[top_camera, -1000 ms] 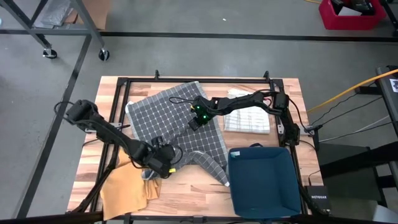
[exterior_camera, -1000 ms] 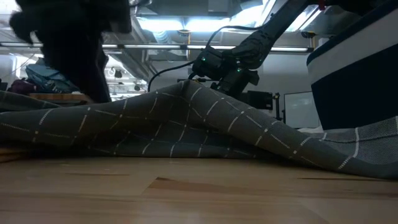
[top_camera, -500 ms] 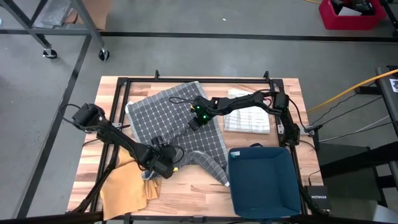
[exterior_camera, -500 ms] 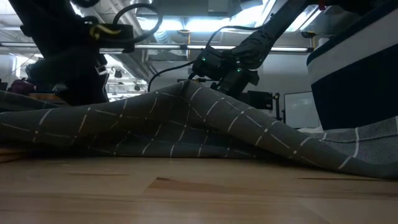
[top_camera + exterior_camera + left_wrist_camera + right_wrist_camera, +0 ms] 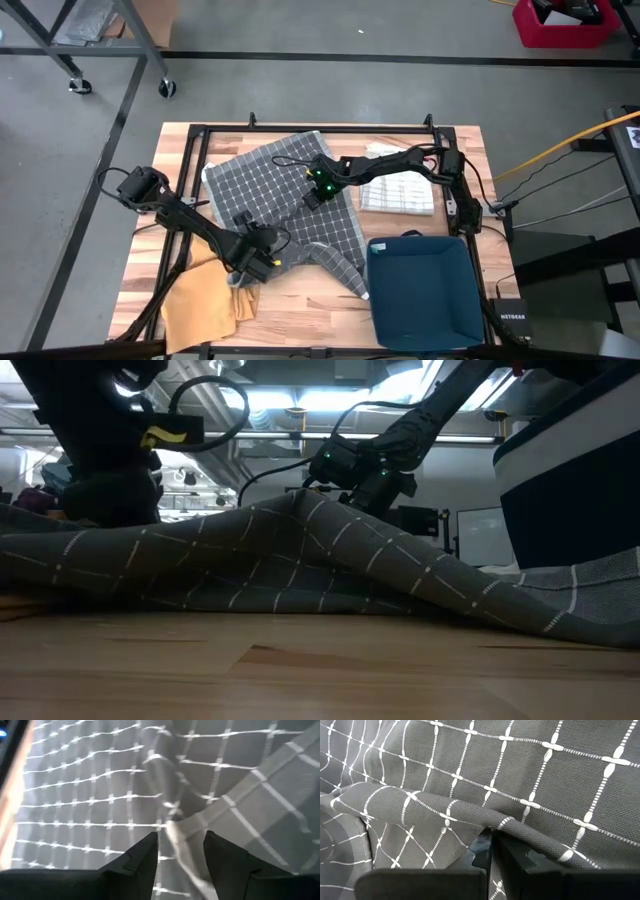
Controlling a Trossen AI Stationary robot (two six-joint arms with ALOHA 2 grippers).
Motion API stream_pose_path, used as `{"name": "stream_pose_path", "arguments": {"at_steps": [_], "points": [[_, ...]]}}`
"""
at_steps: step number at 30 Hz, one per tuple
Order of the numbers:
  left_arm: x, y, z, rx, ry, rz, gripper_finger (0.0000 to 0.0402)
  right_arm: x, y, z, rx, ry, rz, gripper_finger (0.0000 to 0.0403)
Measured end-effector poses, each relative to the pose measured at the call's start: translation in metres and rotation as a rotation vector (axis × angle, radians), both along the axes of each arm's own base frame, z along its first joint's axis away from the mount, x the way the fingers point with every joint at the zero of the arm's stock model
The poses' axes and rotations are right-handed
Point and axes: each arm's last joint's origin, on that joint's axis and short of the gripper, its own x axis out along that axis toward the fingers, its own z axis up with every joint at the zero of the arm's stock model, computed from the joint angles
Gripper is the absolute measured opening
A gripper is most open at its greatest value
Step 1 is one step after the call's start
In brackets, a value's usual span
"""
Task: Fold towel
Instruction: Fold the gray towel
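Observation:
A grey towel (image 5: 285, 200) with a white grid lies spread and rumpled on the wooden table (image 5: 320, 305). Its near corner (image 5: 345, 275) trails toward the blue bin. My right gripper (image 5: 316, 196) is shut on a fold near the towel's middle, where the low view shows the cloth rising to a peak (image 5: 300, 498). My left gripper (image 5: 181, 855) is open and low over the towel's near left part (image 5: 262, 258). Its fingers stand on either side of a folded-over edge (image 5: 172, 827). Whether they touch the cloth I cannot tell. My right gripper pinches a raised fold of the towel (image 5: 492, 822) between its two shut fingers. It slants down at the fold from the table's far right. The fold is drawn up into a ridge (image 5: 420, 800) and the cloth around it lies on the table.
A blue bin (image 5: 425, 290) stands at the near right, right beside the towel's corner. A folded white cloth (image 5: 398, 192) lies at the far right. A yellow cloth (image 5: 205, 305) lies at the near left under my left arm. A black frame (image 5: 200, 150) runs round the work area.
My left gripper has sunk toward the towel's near left part and tipped more steeply downward, its fingers still apart. The towel has not moved.

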Motion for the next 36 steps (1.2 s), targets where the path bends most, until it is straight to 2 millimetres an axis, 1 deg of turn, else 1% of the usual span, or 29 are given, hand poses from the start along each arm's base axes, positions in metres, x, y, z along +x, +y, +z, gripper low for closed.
{"name": "stream_pose_path", "arguments": {"at_steps": [6, 12, 16, 17, 19, 23, 24, 27, 30, 33, 36], "points": [[0.005, -0.004, 0.0, -0.047, -0.046, -0.012, 0.015, 0.0, 0.0, 0.0, 0.0, 0.0, 0.0, 0.0033], [0.005, -0.004, 0.0, -0.047, -0.046, -0.008, 0.015, 0.0, 0.0, 0.0, 0.0, 0.0, 0.0, 0.0033], [0.006, 0.0, 0.0, -0.044, -0.032, -0.002, 0.0147, 0.0, 0.0, 0.0, 0.002, -0.001, 0.002, 0.0033], [0.005, 0.001, 0.0, -0.033, -0.01, -0.016, 0.014, 0.0, 0.0, 0.0, 0.007, -0.003, 0.005, 0.0033], [0.003, 0.002, 0.0, -0.005, 0.038, -0.061, 0.0115, 0.0, 0.0, 0.0, 0.025, -0.008, 0.016, 0.0033], [0.002, 0.0, 0.0, 0.02, 0.088, -0.133, 0.0028, 0.001, 0.001, 0.0, 0.048, -0.027, 0.035, 0.0033], [0.002, -0.001, 0.0, 0.024, 0.094, -0.147, 0.0015, 0.002, 0.001, 0.0, 0.049, -0.034, 0.041, 0.0033], [0.002, -0.002, 0.0, 0.024, 0.093, -0.152, 0.001, 0.003, 0.001, 0.001, 0.033, -0.069, 0.093, 0.0033], [0.002, -0.005, 0.008, 0.03, 0.106, -0.174, 0.0003, 0.007, 0.001, 0.005, 0.023, -0.095, 0.151, 0.0025], [0.002, -0.01, 0.023, 0.034, 0.118, -0.214, 0.0003, 0.013, 0.0, 0.013, -0.004, -0.131, 0.18, 0.0007], [0.004, -0.016, 0.042, 0.023, 0.093, -0.233, 0.0002, 0.022, -0.003, 0.025, -0.05, -0.183, 0.208, 0.0009]]}}
